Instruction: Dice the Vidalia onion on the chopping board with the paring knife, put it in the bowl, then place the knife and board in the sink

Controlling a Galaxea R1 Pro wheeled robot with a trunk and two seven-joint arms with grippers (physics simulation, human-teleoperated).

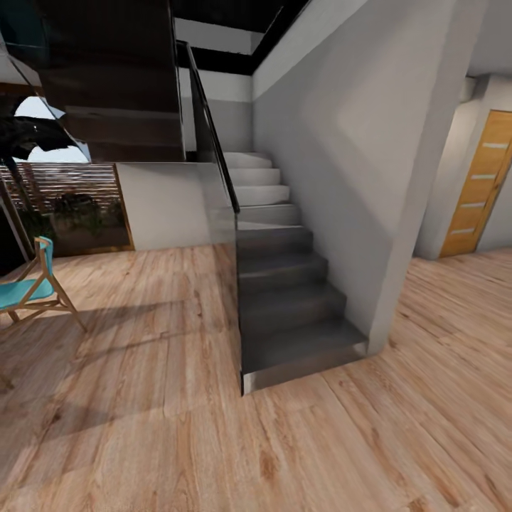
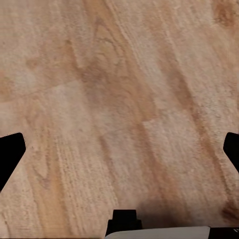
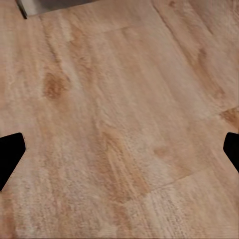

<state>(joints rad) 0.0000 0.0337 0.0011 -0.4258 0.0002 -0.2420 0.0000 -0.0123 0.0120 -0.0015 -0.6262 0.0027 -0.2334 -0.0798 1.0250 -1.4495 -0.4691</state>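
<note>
Staircase (image 1: 284, 284) of dark grey steps rises ahead of the robot in a hallway, flanked by a glass balustrade with a black handrail (image 1: 213, 135) and a pale wall (image 1: 341, 163); a turquoise chair (image 1: 32, 288) stands to the left and an orange door (image 1: 483, 185) to the right. Wooden floor (image 1: 178, 398) runs beneath both arms: the left gripper (image 2: 119, 149) hangs over bare planks with its two dark fingertips (image 2: 10, 154) set far apart, holding nothing, and the right gripper (image 3: 119, 149) is likewise spread wide and empty, its fingertips (image 3: 10, 154) at the frame's edges over the same boards. No sink, onion, knife, board or bowl appears at this moment, so the Vidalia onion's position cannot be told; by the task's wording it should be lying in the kitchen sink, and the robot appears to be on its way there. Judged from its kind, the onion is likely firm, rounded and light, with a papery skin that may slip, so a hold across its widest middle would probably serve best.
</note>
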